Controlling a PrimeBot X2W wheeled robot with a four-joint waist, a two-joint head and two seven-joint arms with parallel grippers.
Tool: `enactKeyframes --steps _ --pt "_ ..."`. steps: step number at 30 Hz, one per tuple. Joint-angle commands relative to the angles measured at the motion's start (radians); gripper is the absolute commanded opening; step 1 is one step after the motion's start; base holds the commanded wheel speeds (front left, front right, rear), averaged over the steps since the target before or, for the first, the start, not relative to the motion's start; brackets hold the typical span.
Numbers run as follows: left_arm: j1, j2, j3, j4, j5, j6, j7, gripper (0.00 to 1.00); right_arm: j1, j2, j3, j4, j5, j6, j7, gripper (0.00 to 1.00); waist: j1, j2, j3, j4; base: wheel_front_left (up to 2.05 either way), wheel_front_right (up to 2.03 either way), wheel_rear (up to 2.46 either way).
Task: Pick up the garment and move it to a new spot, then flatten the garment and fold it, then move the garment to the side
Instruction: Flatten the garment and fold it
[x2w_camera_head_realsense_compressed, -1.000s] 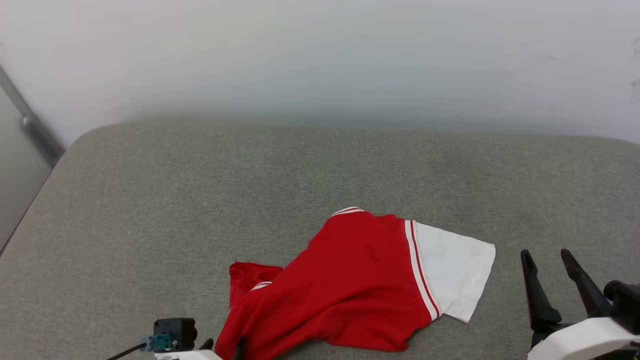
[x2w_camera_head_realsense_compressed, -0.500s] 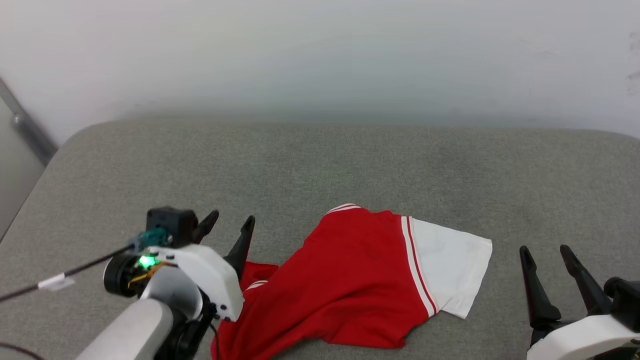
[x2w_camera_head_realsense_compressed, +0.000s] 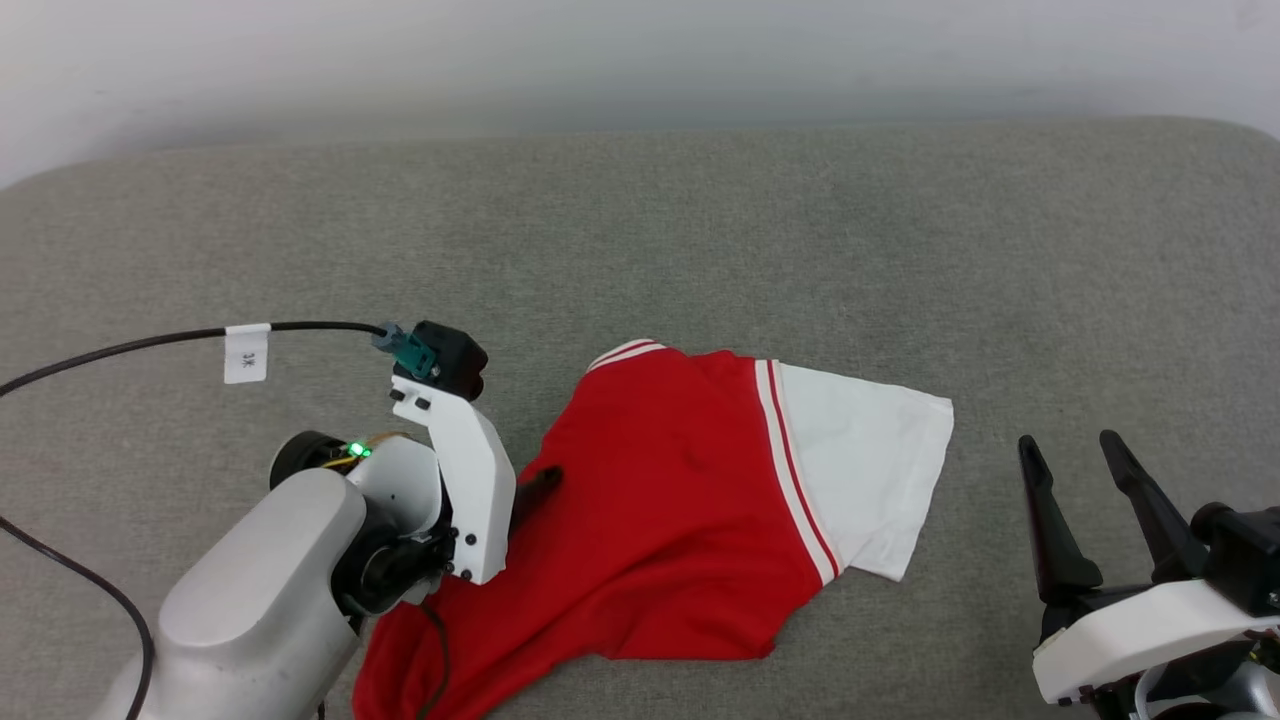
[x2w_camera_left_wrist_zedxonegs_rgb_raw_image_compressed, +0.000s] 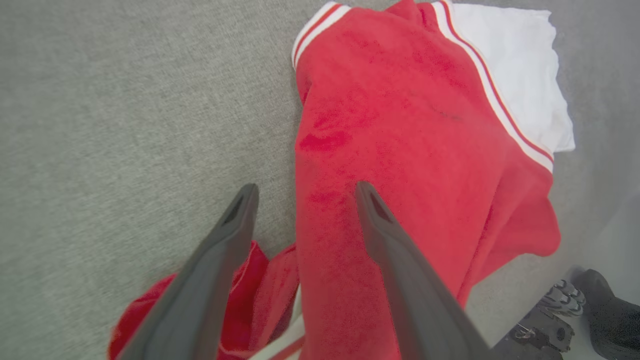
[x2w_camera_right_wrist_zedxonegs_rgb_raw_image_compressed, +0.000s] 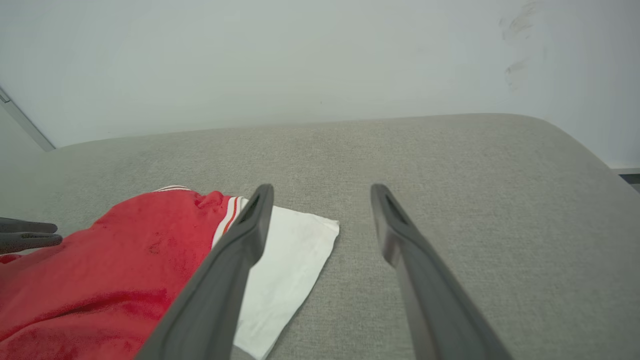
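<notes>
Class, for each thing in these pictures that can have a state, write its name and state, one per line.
garment: unfolded, rumpled, plain red face up, lying on the grey cushion, not gripped.
left pincer: open, poised over the garment's edge, holding nothing.
right pincer: open, empty, apart from the white sleeve.

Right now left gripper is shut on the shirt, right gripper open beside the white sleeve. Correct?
No: the left gripper is open, not shut on the shirt. The left wrist view shows its fingers spread over the shirt's edge, pinching nothing. The right gripper is open beside the white sleeve, as you said.
</notes>
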Motion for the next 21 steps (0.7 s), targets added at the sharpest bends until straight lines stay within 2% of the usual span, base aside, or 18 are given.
enactKeyframes --steps 1,7,8,9,10,12,17,21 --pt "-0.009 -0.01 -0.004 0.022 -0.018 -0.008 0.021 1.0 -0.018 0.001 0.003 0.004 0.004 0.0 -0.007 1.0 -0.0001 0.0 0.028 -0.028 0.0 0.0 0.0" --pt "-0.01 -0.033 -0.054 0.144 -0.063 -0.035 0.145 1.0 -0.03 0.001 0.003 0.027 0.01 0.0 -0.02 1.0 -0.0001 0.0 0.05 -0.048 0.0 0.0 0.0" --pt "-0.005 -0.035 -0.065 0.161 -0.055 -0.031 0.153 0.67 -0.031 0.001 0.003 0.031 0.011 0.0 -0.02 1.0 -0.0001 0.0 0.05 -0.049 0.0 0.0 0.0" --pt "-0.004 -0.037 -0.073 0.18 -0.048 -0.024 0.158 0.29 -0.031 0.001 0.004 0.033 0.013 0.0 -0.021 1.0 -0.0001 0.0 0.05 -0.049 0.0 0.0 0.0" --pt "-0.004 -0.041 -0.079 0.195 -0.043 -0.024 0.154 0.0 -0.032 0.001 0.004 0.036 0.014 0.0 -0.022 1.0 -0.0001 0.0 0.049 -0.05 0.0 0.0 0.0" --pt "-0.013 -0.052 -0.081 0.213 -0.015 -0.015 0.109 0.0 -0.033 0.001 0.004 0.042 0.018 0.0 -0.02 1.0 -0.0001 0.0 0.042 -0.049 0.0 0.0 0.0" --pt "-0.074 -0.094 -0.049 0.207 0.065 0.016 -0.112 0.0 -0.028 0.001 -0.003 0.05 0.013 0.0 -0.009 1.0 -0.0001 0.0 0.007 -0.039 0.0 0.0 0.0" --pt "-0.086 -0.129 -0.069 0.175 0.132 0.029 -0.23 0.0 -0.009 0.001 -0.007 0.052 0.012 0.0 0.001 1.0 -0.0001 0.0 -0.037 -0.032 0.0 0.0 0.0"
